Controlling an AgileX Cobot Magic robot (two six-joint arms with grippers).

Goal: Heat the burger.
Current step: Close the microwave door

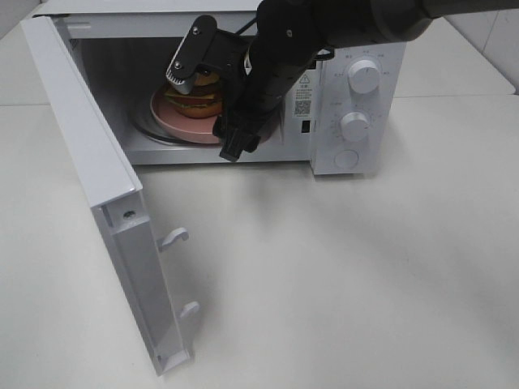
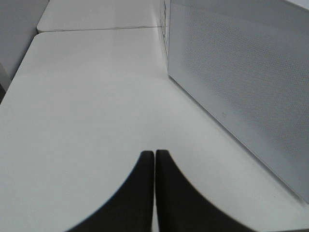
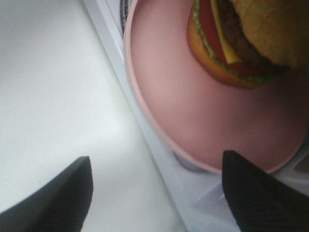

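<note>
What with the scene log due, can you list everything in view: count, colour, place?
burger: one, golden-brown bun, yellow cheese, dark patty, red tomato, green lettuce; on the plate.
plate: one, pink; inside the microwave.
microwave: one, white; at the table's back.
door: one, white; swung open.
knobs: two, white; right of the cavity.
button: one, white, round; below the knobs.
table: one, white; under everything.
left gripper: one, black, shut; above the table beside the microwave.
right gripper: one, black, open; at the plate's front rim, holding nothing.
</note>
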